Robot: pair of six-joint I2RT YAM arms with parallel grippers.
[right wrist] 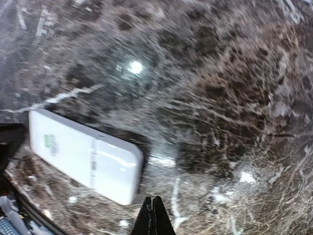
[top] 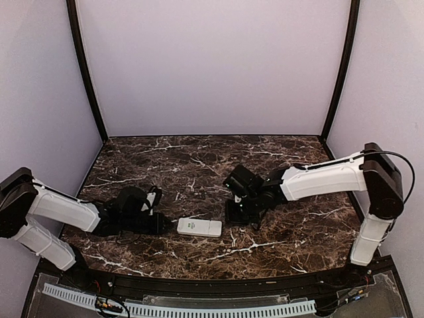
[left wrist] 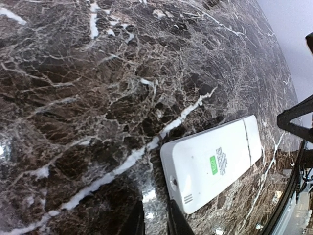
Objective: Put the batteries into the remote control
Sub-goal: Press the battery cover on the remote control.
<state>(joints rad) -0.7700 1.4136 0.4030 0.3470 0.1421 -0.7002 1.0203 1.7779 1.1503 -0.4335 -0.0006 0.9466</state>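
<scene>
The white remote control (top: 199, 228) lies flat on the dark marble table, near the front middle, back side up with a small green label. It also shows in the left wrist view (left wrist: 215, 164) and the right wrist view (right wrist: 83, 154). Its battery cover looks closed, with a seam across one end. No batteries are in view. My left gripper (top: 162, 222) sits low just left of the remote, its fingers slightly apart and empty (left wrist: 154, 208), one finger close to the remote's end. My right gripper (top: 240, 215) is just right of the remote, shut and empty (right wrist: 152, 198).
The marble table (top: 199, 165) is enclosed by pale purple walls with black posts (top: 85, 73) at the back corners. A white cable rail (top: 179, 308) runs along the front edge. The right gripper's black body shows at the right edge of the left wrist view (left wrist: 296, 122).
</scene>
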